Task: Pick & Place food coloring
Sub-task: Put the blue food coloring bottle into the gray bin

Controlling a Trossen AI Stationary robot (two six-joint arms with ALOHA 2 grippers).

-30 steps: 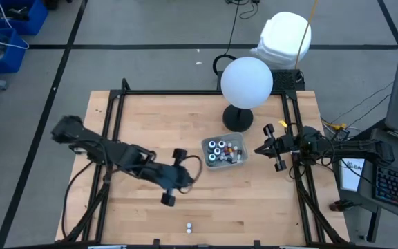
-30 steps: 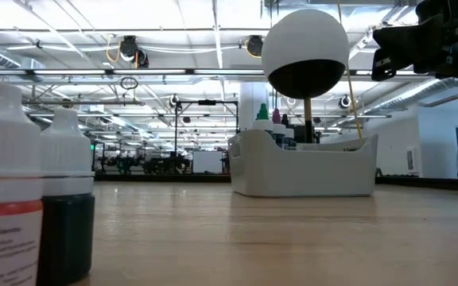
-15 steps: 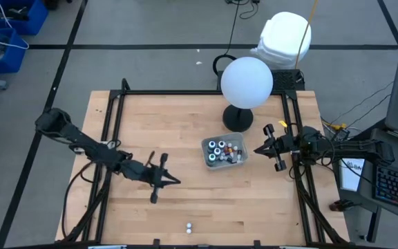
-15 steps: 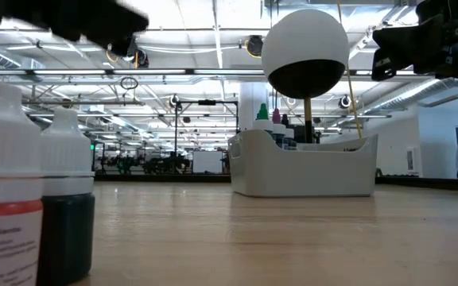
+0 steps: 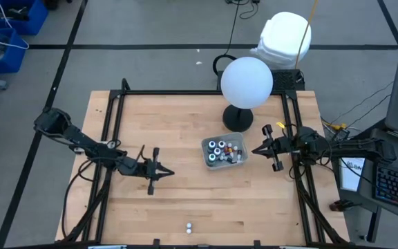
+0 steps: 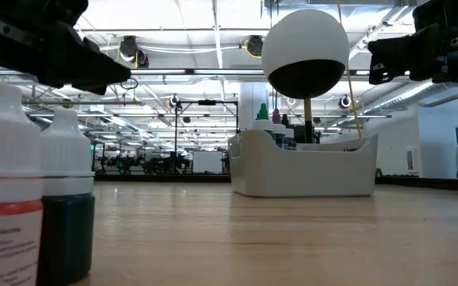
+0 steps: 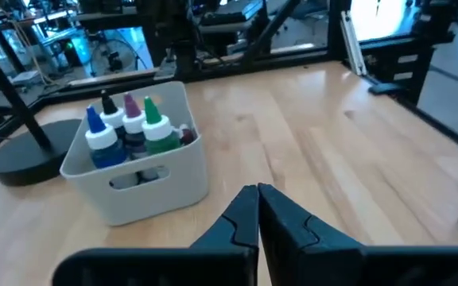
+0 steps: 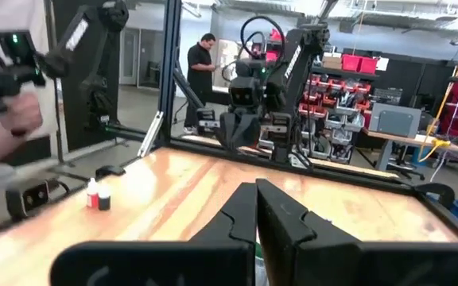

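The left gripper (image 5: 166, 173), fingers together, hung mid-desk; the right gripper (image 5: 257, 150) waited shut beside the tray (image 5: 224, 153). The right one should part before descending on the two stray bottles (image 5: 188, 226) near the desk's front edge.

The left arm's dark two-finger pincer (image 5: 166, 173) has pulled back toward the left side of the pale wooden worktop (image 5: 185, 131) over the last second: it began just left of the opaque grey rectangular tray (image 5: 224, 153), then swung away and now sits well apart from it, pointing toward the tray with its tips together. In the low view its dark bulk (absent a second ago) now fills the upper left corner. The right arm's dark pincer (image 5: 257, 150) has edged slightly nearer the tray.
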